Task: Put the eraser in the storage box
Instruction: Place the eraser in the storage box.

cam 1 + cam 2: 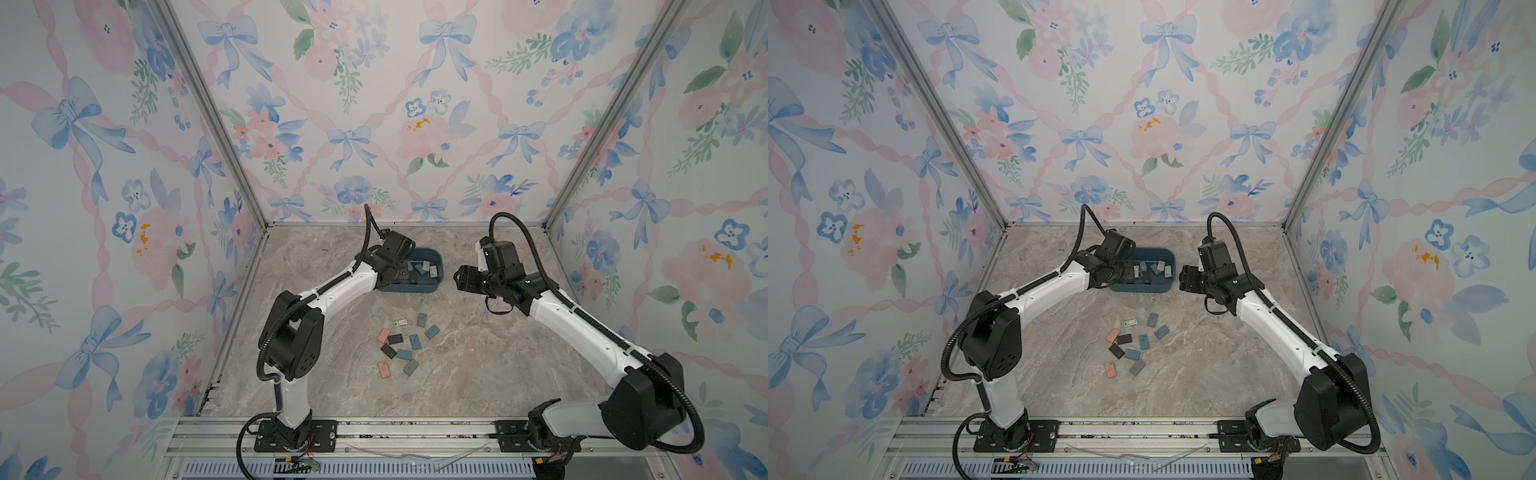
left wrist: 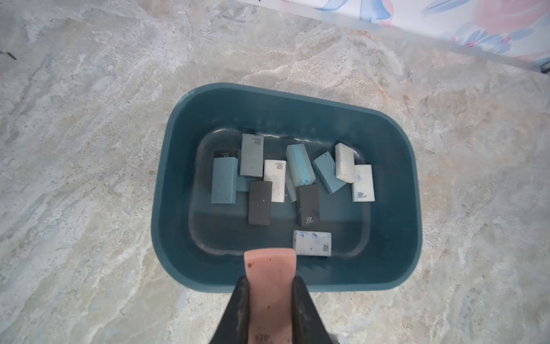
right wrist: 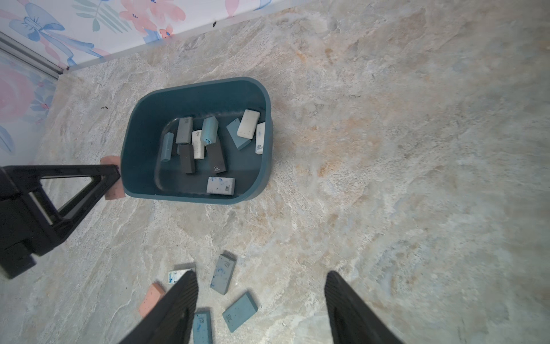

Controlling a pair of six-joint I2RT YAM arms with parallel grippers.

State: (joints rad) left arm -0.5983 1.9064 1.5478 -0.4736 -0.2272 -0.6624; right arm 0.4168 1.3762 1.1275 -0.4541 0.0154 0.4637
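My left gripper (image 2: 270, 281) is shut on a pink eraser (image 2: 270, 265), which sticks out past the fingertips over the near rim of the storage box (image 2: 178, 143). The box is a teal tub at the back middle of the table in both top views (image 1: 432, 284) (image 1: 1165, 286). Several erasers lie inside it, among them a white one (image 2: 312, 242). The right wrist view shows the left gripper (image 3: 114, 175) at the box's edge with the pink eraser (image 3: 114, 192) in it. My right gripper (image 3: 262, 275) hangs open and empty to the right of the box (image 1: 459, 278).
Several loose erasers in pink, black, grey-blue and white lie scattered mid-table (image 1: 405, 345) (image 1: 1133, 347), in front of the box. A grey-blue one (image 3: 223, 274) lies well away from my right fingertips. Flowered walls close in the back and both sides.
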